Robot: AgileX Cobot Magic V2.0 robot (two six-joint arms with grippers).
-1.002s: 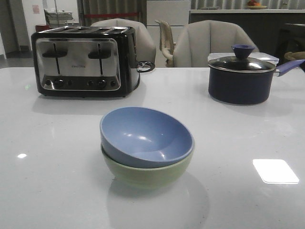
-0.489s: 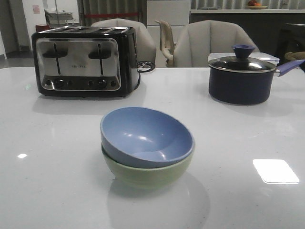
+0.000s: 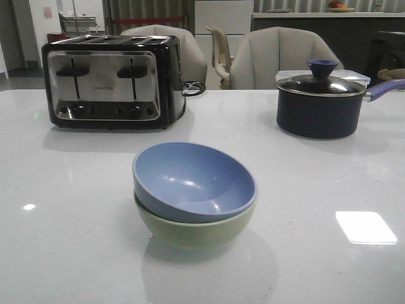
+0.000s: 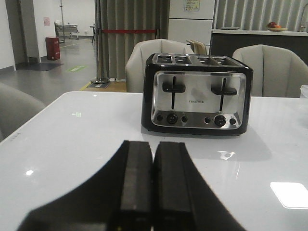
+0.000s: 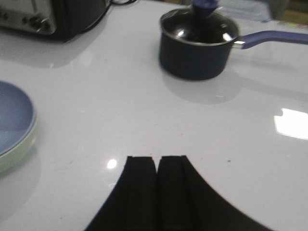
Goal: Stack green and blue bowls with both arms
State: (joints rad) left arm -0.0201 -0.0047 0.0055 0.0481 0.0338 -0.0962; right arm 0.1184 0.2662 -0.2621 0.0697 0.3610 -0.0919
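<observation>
Front view only: blue bowl (image 3: pixel 193 179) nested, tilted, in green bowl (image 3: pixel 196 229), mid-bench toward the near edge. Wrist views only: left gripper (image 4: pixel 153 180) and right gripper (image 5: pixel 157 192), both clenched empty, clear of bowls.

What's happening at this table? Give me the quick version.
Nothing is being handled right now. The blue bowl already sits nested, slightly tilted, inside the green bowl in the middle of the white table, so the stack looks done. The left gripper and the right gripper are both shut and empty, held back from the bowls. A toaster and a lidded saucepan stand untouched at the far side.
</observation>
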